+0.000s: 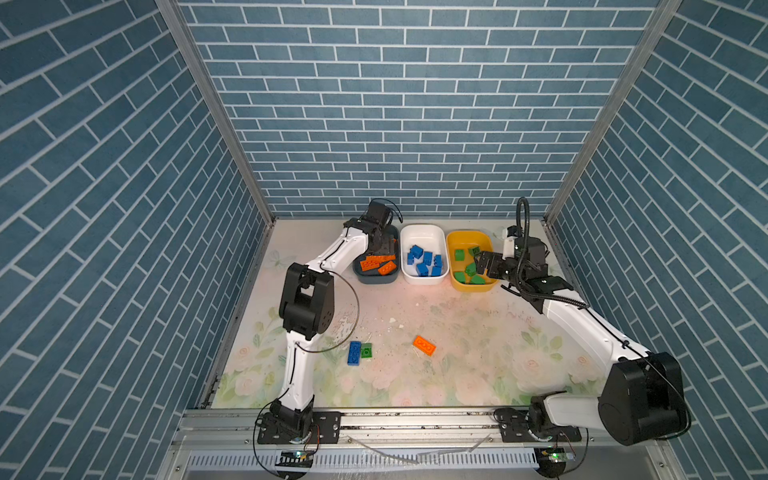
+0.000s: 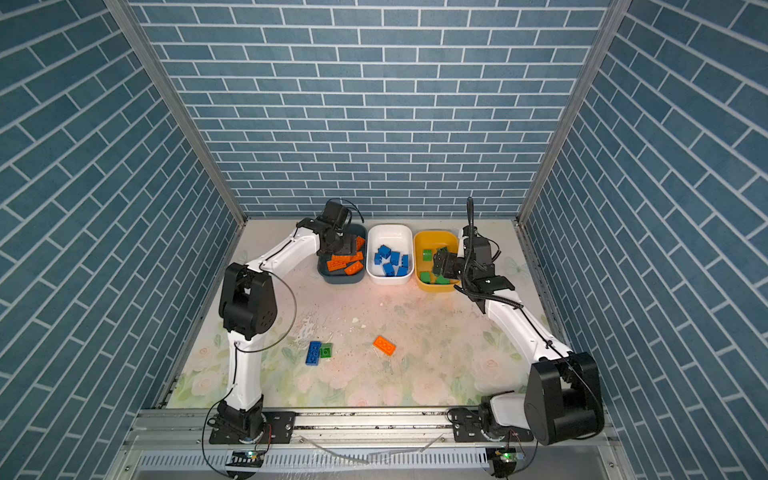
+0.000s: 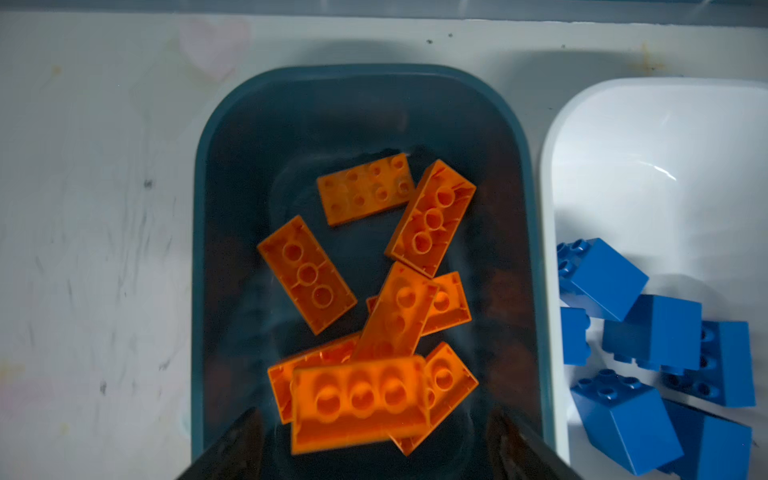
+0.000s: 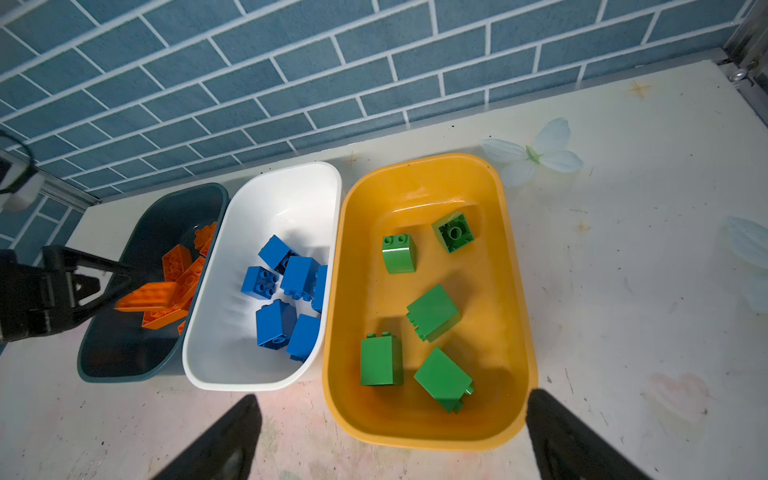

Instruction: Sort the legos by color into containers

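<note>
Left wrist: left gripper (image 3: 374,415) spread wide over teal tub (image 3: 353,71).
Blurred orange brick (image 3: 359,399) probably loose; right gripper (image 4: 392,399) spread wide, empty.

The left arm (image 1: 307,303) stands up from its near base, bends at the elbow and extends to the far side. The left gripper (image 1: 384,248) points down, with its jaws apart. The right arm (image 1: 582,328) lies low toward the far right. The right gripper (image 1: 484,265) is tilted down, its jaws spread wide and holding nothing.

Legos (image 1: 424,259) sorted by color in three containers (image 1: 424,230); three strays (image 1: 424,345) outside.
</note>
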